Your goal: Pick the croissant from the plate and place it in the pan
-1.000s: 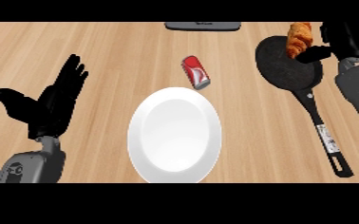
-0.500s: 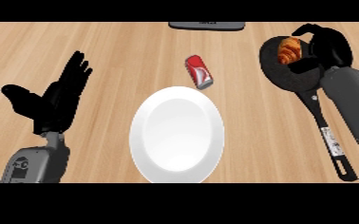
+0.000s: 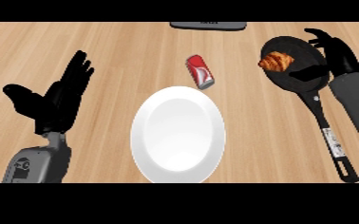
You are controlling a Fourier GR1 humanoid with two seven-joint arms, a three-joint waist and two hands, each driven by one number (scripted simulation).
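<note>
A golden-brown croissant [image 3: 276, 61] lies inside the black pan [image 3: 298, 78] at the right, toward the pan's left side. My right hand [image 3: 335, 56] is over the pan's right rim with its fingers spread open and apart from the croissant. The pan's long handle runs toward the lower right. A white plate [image 3: 178, 133] with nothing on it sits at the centre front. At the left edge my left hand [image 3: 57, 98] rests open, fingers pointing up.
A red can [image 3: 200, 70] lies on its side just beyond the plate. A dark flat object [image 3: 208, 25] sits at the counter's far edge. The top is light wood.
My right hand has let go of the croissant, which now lies in the pan, and the hand has opened and drawn to the right. The left hand stayed put.
</note>
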